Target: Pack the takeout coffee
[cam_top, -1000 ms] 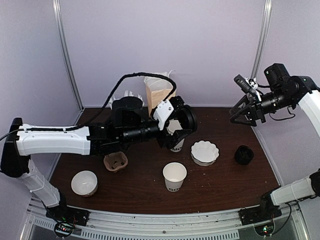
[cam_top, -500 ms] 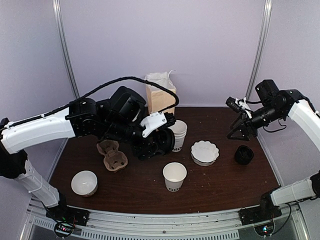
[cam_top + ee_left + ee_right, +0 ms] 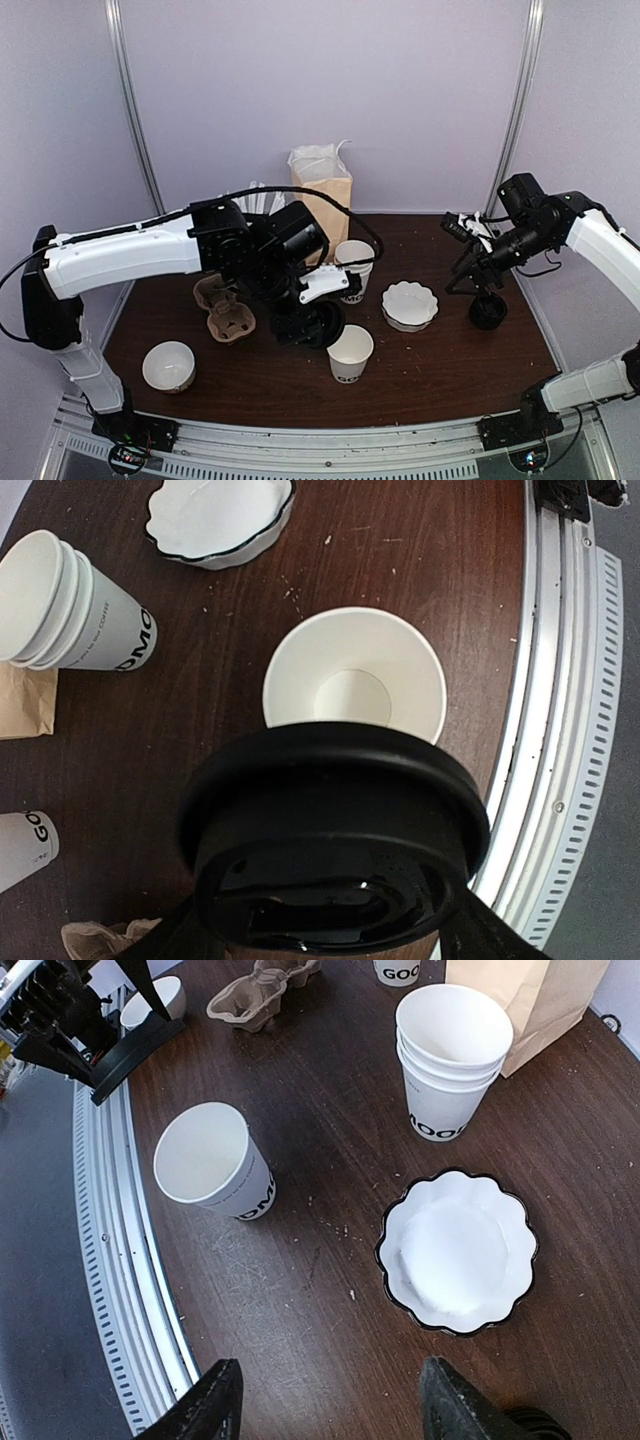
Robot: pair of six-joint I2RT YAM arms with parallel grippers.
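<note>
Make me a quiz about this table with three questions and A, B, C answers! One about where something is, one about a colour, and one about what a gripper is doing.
1. Where is the black domed plastic lid?
A. On a shelf.
B. Held up close to the single lidless white paper cup.
C. In a sink.

2. What colour is the tall paper bag?
A. Blue.
B. Green.
C. Brown.

3. How is the right gripper?
A. Open, holding nothing.
B. Shut on a spoon.
C. Shut on a napkin.

Answers: B, the top view shows the lid in the left gripper right beside that cup; C, the bag is tan-brown; A, its fingers stand wide apart with nothing between them.
</note>
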